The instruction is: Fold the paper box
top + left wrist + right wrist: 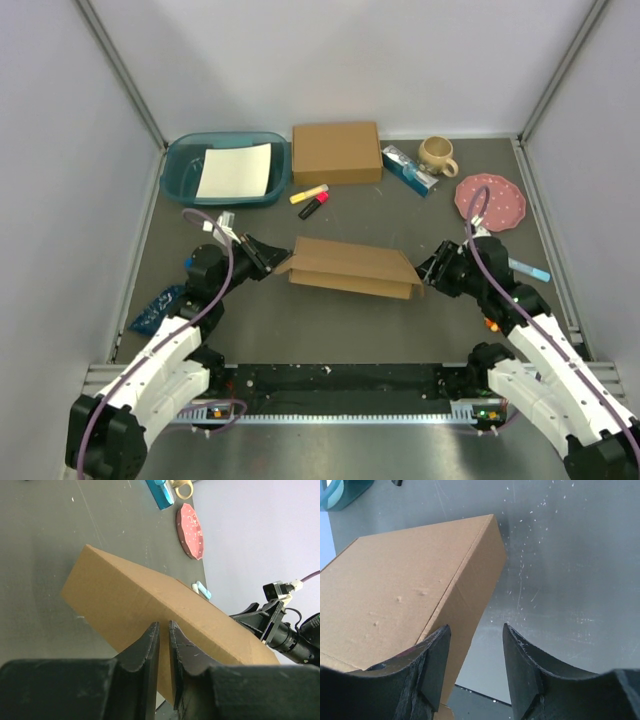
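The paper box [350, 266] is held up over mid-table as a brown box shape with its end flaps out, slightly tilted. My left gripper [268, 258] is at its left end. In the left wrist view its jaws [164, 627] are nearly together, pinching a thin cardboard edge of the box [140, 605]. My right gripper [432, 270] sits just off the box's right end. In the right wrist view this gripper [475, 630] is open, with the box's cardboard side and grey table showing between the fingers. The box's corner [395, 595] lies beside the left finger [437, 655].
A smaller brown cardboard box [337, 152] stands at the back. A teal basin [190, 165] holding white paper is to its left. Markers [312, 198], a blue carton [410, 170], a mug [437, 154] and a pink plate [490, 200] lie behind. A blue packet [158, 308] lies near my left arm.
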### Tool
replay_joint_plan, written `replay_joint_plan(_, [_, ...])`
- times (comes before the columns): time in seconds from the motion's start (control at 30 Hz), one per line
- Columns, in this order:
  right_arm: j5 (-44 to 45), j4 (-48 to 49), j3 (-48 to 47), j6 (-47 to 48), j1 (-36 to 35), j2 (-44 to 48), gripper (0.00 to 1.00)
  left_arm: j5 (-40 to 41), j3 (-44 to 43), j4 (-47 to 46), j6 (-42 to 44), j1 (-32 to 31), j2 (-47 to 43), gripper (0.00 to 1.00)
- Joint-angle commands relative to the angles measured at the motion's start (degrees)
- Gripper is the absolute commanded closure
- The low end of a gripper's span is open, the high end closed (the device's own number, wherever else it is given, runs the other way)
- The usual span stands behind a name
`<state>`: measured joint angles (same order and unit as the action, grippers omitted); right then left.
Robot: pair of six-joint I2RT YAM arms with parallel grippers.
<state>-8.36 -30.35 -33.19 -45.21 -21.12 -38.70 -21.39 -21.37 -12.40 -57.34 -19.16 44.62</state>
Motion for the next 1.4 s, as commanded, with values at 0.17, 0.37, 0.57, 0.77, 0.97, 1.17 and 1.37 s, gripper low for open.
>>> replay_joint_plan(0.17, [-6.67,2.58,-8.82,-3.3,-0.41,-2.96,0.5,-8.67,-3.15,3.96,-1.72,-1.32,-0.59,0.81])
replay_joint_plan(0.37, [-7.45,-1.55,-14.7,-1.64,-0.5,-7.88,0.49,-9.81,-6.05,8.71,-2.07,-1.41,0.11,0.81])
replay_joint_plan(0.57, [-8.43,-2.26,-15.41,-1.11,-0.5,-9.03,0.48,-8.94,-6.06,11.08,-1.81,-1.94,-2.16,0.79])
replay_joint_plan(0.77, [-8.16,-3.66,-13.92,-0.06,-0.41,-7.89,0.46,-8.67,-6.14,12.14,-1.02,-1.94,-3.31,0.78])
replay_joint_plan(0.97, [-9.04,-6.73,-13.13,0.56,-0.5,-5.25,0.44,-10.25,-7.9,15.82,-1.46,-1.94,-4.28,0.78])
replay_joint_plan(1.17, [-10.01,-9.2,-11.99,1.35,-0.5,-3.4,0.41,-11.05,-8.17,19.43,-1.54,-2.02,-7.53,0.77])
replay_joint_plan(1.37, [-9.31,-8.76,-9.97,2.49,-0.5,-7.6,0.37,-9.99,-6.76,18.21,-1.37,-2.02,-5.34,0.75])
